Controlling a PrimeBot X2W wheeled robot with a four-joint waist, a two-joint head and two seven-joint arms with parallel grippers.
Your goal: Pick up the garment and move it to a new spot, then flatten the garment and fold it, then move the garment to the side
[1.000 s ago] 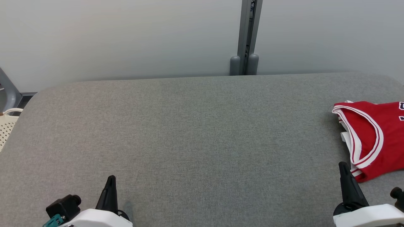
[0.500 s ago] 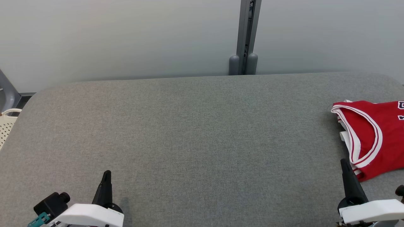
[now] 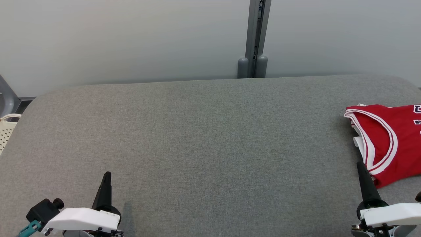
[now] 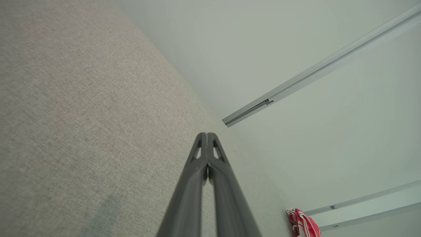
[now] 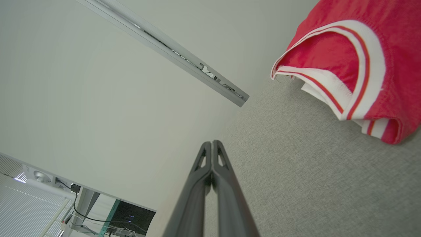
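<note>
Apparently garment (image 3: 403,131) long axis sideways, white-trimmed opening pointing left.

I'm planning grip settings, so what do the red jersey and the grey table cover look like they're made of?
The red jersey looks like thin, slightly shiny synthetic knit, with ribbed white-and-red trim at the openings. The grey table cover seems matte woven fabric, its fine heathered weave visible close up.
</note>
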